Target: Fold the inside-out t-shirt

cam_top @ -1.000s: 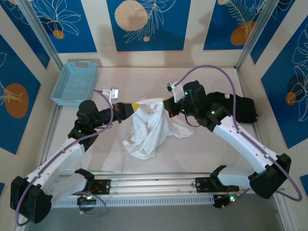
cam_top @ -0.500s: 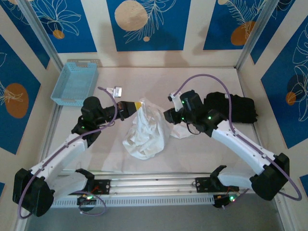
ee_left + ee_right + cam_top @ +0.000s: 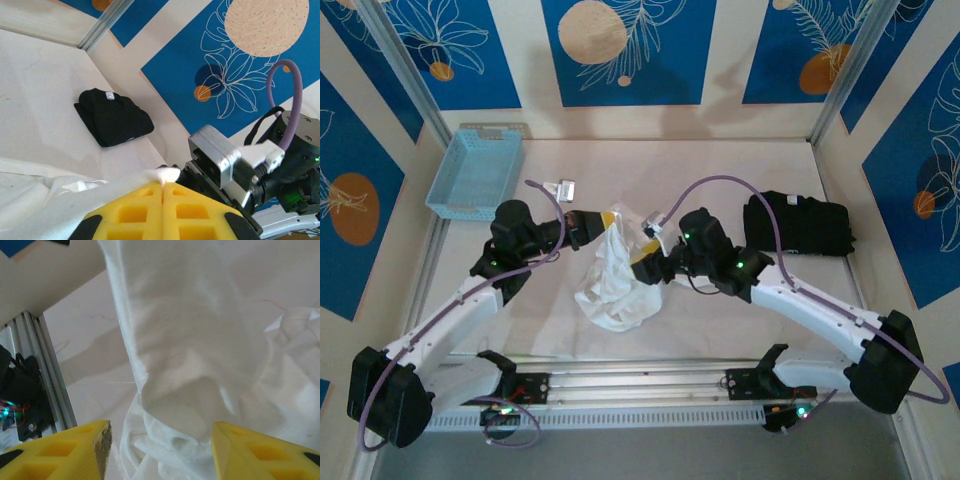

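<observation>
Shirt: the plain white, thin cotton t-shirt (image 3: 618,285) is at the centre of the frame; its top is lifted and its lower part is heaped on the tabletop (image 3: 740,165).
Handling: probably light, limp and sagging; best taken at a hem or seam.
Left hand (image 3: 607,217): closed, pinching the shirt's top.
Right hand (image 3: 642,268): fingers apart, empty, just right of the hanging cloth.

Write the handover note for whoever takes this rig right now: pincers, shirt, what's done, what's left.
Left pincer: shut on the white t-shirt, holding part of it up.
Right pincer: open, facing the hanging cloth, gripping nothing.
Shirt: lower part bunched on the table; black folded garment lies apart, to the right.
Done: no fold yet.
Left: probably regrip with the right, spread flat, fold.
</observation>
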Controlling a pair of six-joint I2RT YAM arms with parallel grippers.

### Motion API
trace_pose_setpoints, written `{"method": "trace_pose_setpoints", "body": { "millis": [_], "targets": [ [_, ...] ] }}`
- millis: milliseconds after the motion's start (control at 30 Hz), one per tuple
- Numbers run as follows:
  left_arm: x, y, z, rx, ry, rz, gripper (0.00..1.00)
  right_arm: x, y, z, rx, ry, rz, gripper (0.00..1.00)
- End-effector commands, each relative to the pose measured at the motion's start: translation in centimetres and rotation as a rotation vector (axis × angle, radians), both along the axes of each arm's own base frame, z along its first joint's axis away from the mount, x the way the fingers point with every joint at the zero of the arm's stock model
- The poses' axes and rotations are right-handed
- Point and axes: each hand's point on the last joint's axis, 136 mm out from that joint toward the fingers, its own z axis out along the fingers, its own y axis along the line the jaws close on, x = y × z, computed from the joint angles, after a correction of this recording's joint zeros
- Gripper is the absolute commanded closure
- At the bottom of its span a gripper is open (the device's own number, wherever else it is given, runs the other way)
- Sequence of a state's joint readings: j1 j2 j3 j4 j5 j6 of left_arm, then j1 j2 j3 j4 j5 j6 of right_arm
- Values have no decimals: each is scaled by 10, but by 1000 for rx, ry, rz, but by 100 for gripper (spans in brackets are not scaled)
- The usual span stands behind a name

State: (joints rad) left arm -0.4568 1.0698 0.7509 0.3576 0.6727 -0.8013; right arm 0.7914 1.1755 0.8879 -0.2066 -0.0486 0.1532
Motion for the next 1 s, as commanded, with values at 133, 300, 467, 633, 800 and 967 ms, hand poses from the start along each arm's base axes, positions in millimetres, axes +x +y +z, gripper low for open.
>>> {"method": "trace_pose_setpoints", "body": {
  "millis": [133,300,467,633,800,967],
  "targets": [
    [-7,-2,23,-3,-85,-16,100,10,15,-2,-31,-74,27,47],
    [-6,-1,19,5,-82,-15,100,15,16,11,-16,-97,3,53],
    [-6,-2,17,9,-81,-18,100,14,14,23,14,-98,-6,58],
    [-6,-2,14,12,-78,-20,100,19,13,27,10,-96,-30,74],
    [-5,-2,10,27,-77,-16,100,24,6,32,4,-99,-59,95],
    [0,7,2,96,-85,41,100,23,-19,52,4,-102,-96,100]
  ]
}}
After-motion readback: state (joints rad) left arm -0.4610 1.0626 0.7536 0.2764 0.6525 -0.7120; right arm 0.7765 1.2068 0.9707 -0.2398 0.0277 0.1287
